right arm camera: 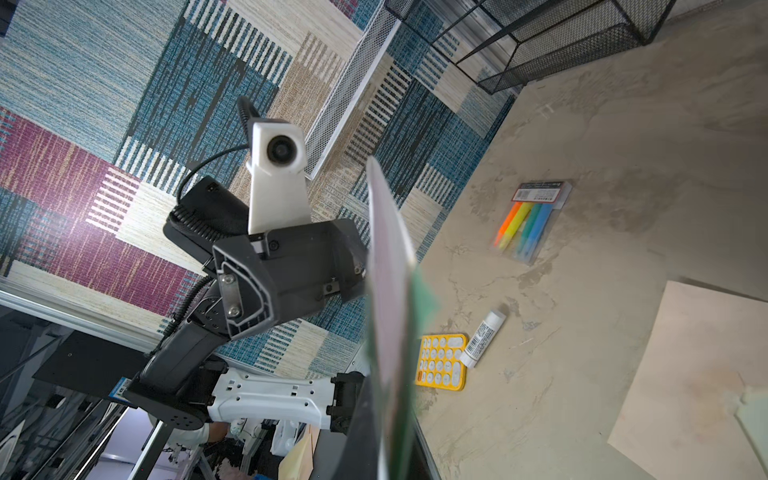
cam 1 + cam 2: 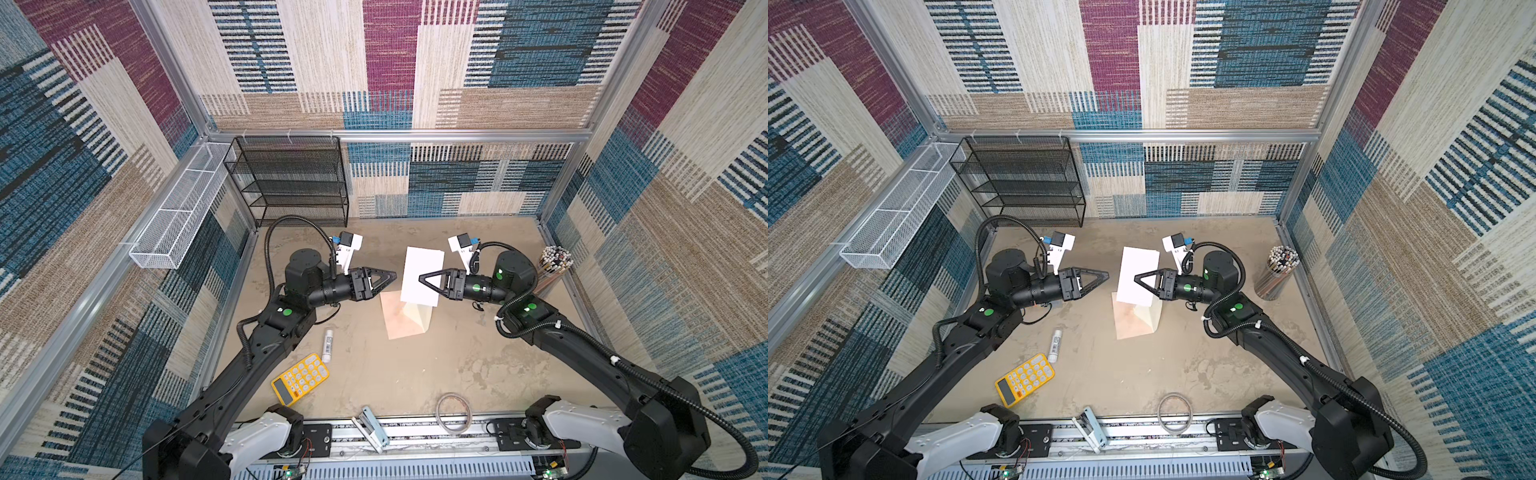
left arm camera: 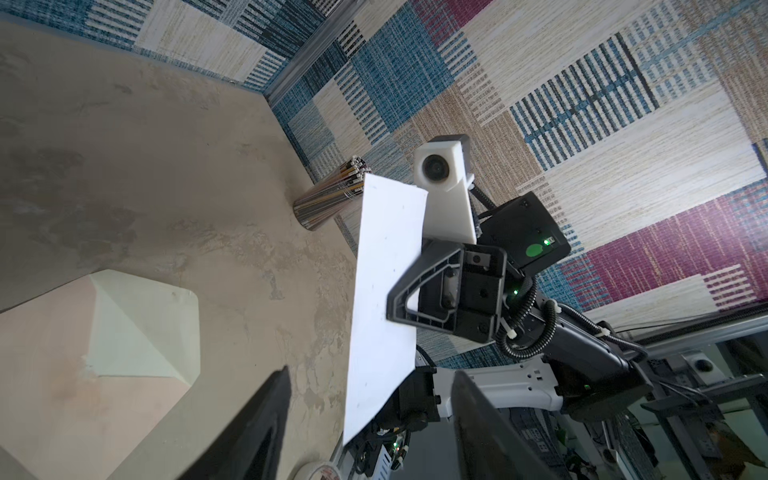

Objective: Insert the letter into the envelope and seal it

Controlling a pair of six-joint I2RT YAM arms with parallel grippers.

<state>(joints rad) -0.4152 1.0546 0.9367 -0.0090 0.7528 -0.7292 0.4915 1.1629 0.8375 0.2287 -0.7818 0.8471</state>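
White rectangular paper letter [image 2: 424, 259] [image 2: 1138, 262] is held clear of the table [image 2: 415, 374], tilted steeply on edge. The right gripper [image 2: 420, 277] [image 2: 1136, 278] clamps it near mid-length, with the fingers closed on the sheet, one on each face. The right wrist view shows the sheet [image 1: 386, 257] almost edge-on, with green print on one face.

In both top views the letter hangs over the far end of the pale peach-pink paper envelope [image 2: 399, 320] [image 2: 1131, 322]. The envelope lies flat on the table with its cream triangular flap folded open toward the right arm's side.

The left gripper [image 2: 392, 275] hovers just beside the letter's free edge, level with the right gripper and pointing at it. Its fingers [image 3: 266, 415] stand wide apart and grip nothing.

Further out on the left arm's side lie a white glue stick [image 2: 327, 345] and a yellow calculator [image 2: 300, 378], near each other. A cup of pencils [image 2: 552, 266] stands at the right wall. A black wire-mesh shelf rack [image 2: 291, 178] stands in the far left corner.
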